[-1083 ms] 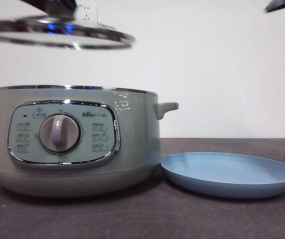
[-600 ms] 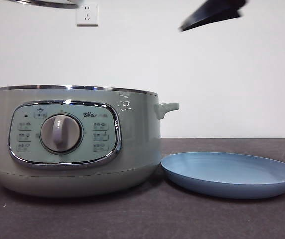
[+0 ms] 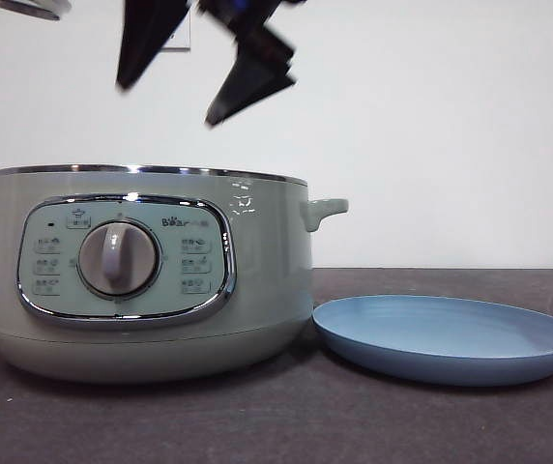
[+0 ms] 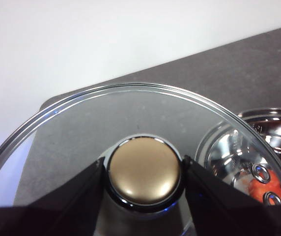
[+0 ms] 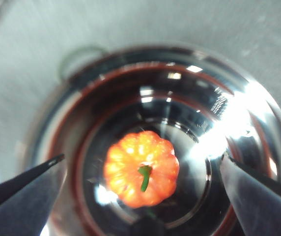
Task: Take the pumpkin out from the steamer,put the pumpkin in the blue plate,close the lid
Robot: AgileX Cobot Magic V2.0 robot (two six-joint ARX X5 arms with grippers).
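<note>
Left gripper (image 4: 143, 172): jaws clamped on lid (image 4: 81, 123) knob, raised, apparently beside steamer (image 3: 146, 275). Right gripper (image 5: 140, 172): jaws apart above pumpkin (image 5: 141, 168) inside steamer. Blue plate (image 3: 448, 338): on bench.

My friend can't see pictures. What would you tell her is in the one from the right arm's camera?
A small orange pumpkin with a green stem sits at the bottom of a shiny metal pot, seen from straight above. The right gripper hangs over it, its two black jaws spread wide apart, one on each side of the pumpkin and not touching it.
</note>
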